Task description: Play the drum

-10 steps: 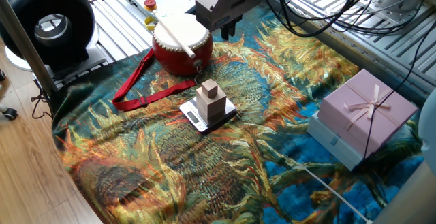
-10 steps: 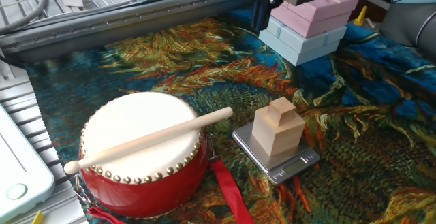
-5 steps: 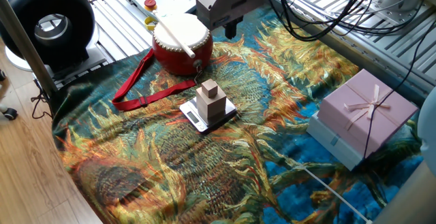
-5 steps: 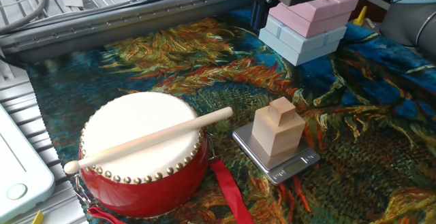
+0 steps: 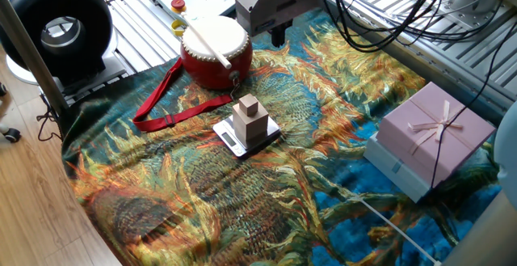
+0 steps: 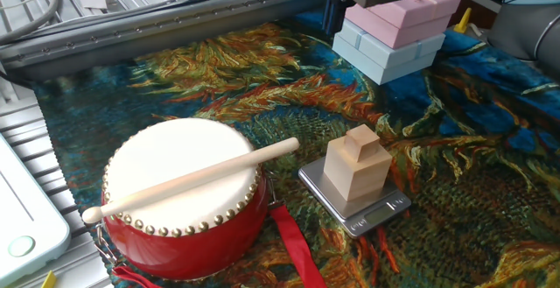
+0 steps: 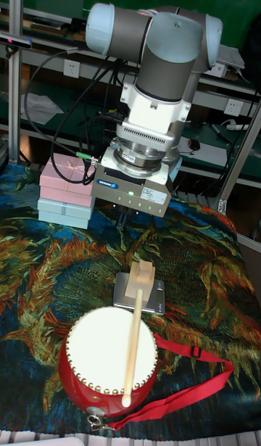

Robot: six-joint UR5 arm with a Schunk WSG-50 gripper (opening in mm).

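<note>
The drum (image 5: 215, 56) stands at the back of the patterned cloth, red barrel and cream skin (image 6: 179, 174), upright. A wooden drumstick (image 6: 192, 179) lies loose across the skin, and its tip overhangs the rim (image 7: 127, 399). The red strap (image 5: 174, 108) trails over the cloth beside the drum. My gripper (image 5: 275, 36) hangs just behind and to the right of the drum, above the cloth, touching nothing. Only its dark finger stubs (image 6: 331, 21) show under the grey body (image 7: 134, 188), so the gap between them is hidden. Nothing is in it.
A stepped wooden block (image 5: 249, 119) sits on a small silver scale (image 6: 376, 214) close in front of the drum. Pink and pale blue gift boxes (image 5: 436, 128) are stacked at the cloth's far side. A big black ring fan (image 5: 60, 27) stands off the cloth. Black cables (image 5: 380, 15) hang behind the gripper.
The gripper has drifted slightly up and to the right in one fixed view. Drum, stick and block have not moved.
</note>
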